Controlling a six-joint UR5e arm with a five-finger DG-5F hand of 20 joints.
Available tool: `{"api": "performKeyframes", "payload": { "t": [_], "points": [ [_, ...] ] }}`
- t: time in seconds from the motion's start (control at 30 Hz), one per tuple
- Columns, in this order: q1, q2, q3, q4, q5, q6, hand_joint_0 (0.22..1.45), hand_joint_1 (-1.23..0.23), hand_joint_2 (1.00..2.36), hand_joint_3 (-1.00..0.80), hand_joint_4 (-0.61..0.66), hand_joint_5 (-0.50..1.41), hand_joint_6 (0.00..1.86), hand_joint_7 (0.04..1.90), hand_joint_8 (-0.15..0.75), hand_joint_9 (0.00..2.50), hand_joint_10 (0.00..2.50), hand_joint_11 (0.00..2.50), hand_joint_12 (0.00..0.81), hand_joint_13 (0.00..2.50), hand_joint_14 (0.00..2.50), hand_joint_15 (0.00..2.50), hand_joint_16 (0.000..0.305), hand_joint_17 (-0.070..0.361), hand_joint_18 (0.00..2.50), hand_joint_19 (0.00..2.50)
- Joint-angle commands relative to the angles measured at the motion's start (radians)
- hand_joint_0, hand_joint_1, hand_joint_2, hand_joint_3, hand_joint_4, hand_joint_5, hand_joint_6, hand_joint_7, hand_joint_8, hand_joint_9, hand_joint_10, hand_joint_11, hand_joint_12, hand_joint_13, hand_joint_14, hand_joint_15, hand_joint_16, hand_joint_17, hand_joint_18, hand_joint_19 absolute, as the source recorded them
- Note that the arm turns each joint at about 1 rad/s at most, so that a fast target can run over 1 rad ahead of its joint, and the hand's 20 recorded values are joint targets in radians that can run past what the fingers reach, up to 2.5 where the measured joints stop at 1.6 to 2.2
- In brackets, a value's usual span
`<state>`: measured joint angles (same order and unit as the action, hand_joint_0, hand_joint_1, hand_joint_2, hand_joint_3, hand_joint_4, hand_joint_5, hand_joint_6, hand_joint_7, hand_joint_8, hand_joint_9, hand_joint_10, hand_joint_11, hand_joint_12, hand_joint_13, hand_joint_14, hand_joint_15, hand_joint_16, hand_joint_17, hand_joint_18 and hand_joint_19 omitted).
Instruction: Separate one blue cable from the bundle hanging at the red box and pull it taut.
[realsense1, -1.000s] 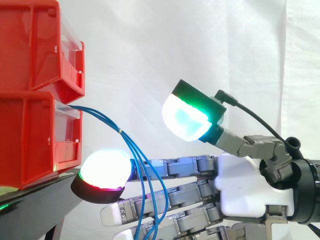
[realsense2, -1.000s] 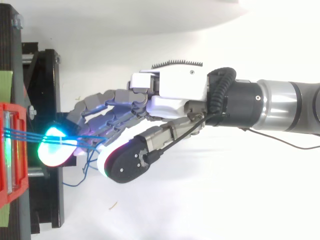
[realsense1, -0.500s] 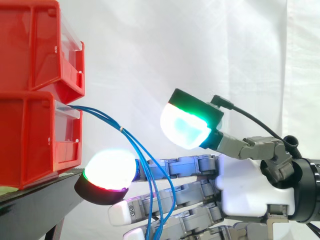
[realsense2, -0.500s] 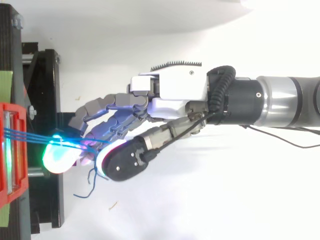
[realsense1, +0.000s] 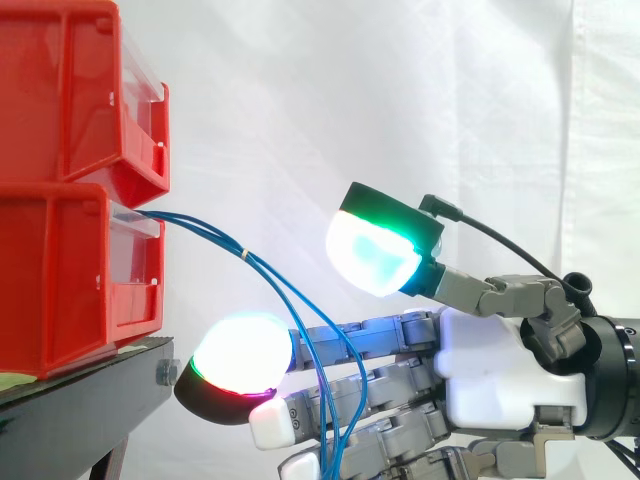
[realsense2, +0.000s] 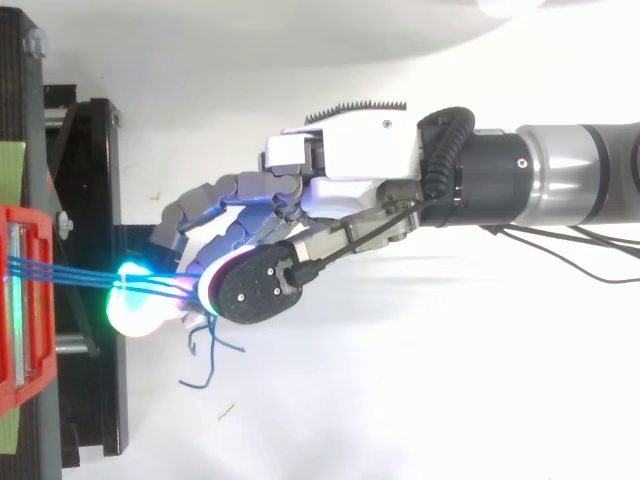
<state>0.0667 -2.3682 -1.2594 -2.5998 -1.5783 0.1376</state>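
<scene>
Hand (realsense1: 500, 372) partly open: fingers (realsense1: 370, 330) stretched toward the stacked red plastic bins (realsense1: 60, 270), thumb lifted clear above them. Thin blue cables (realsense1: 243, 256) leave the lower bin's front, run lengthwise toward the hand, arc down among its fingers, ends dangling. Black stand (realsense1: 80, 410) beneath the bins.

Leftward passage is blocked by the red bins (realsense1: 60, 260) and black stand (realsense1: 80, 410); the gap before them is crossed by blue cables (realsense1: 243, 253).

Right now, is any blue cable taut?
No, the blue cables curve slackly from the red box down to the hand.
</scene>
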Motion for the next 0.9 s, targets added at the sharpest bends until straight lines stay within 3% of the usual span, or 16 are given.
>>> {"api": "performKeyframes", "payload": {
  "t": [0.0,0.37,0.87],
  "points": [
    [-0.004,0.001,0.000,0.000,-0.014,-0.013,0.60,-0.52,1.01,-0.43,0.18,-0.17,0.50,0.76,0.278,0.69,0.01,0.20,0.341,0.75,0.01,0.30,0.048,0.108,0.68,0.40],
    [-0.005,0.003,0.000,0.001,-0.014,-0.013,0.61,-0.56,1.01,-0.42,0.19,-0.16,0.50,0.84,0.277,0.70,0.01,0.21,0.335,0.76,0.01,0.31,0.047,0.106,0.69,0.42],
    [-0.013,0.043,0.000,-0.009,-0.014,-0.024,0.65,-0.56,1.02,-0.30,0.19,-0.15,0.50,1.02,0.276,0.72,0.01,0.26,0.336,0.79,0.01,0.33,0.047,0.105,0.70,0.42]
  ]
}}
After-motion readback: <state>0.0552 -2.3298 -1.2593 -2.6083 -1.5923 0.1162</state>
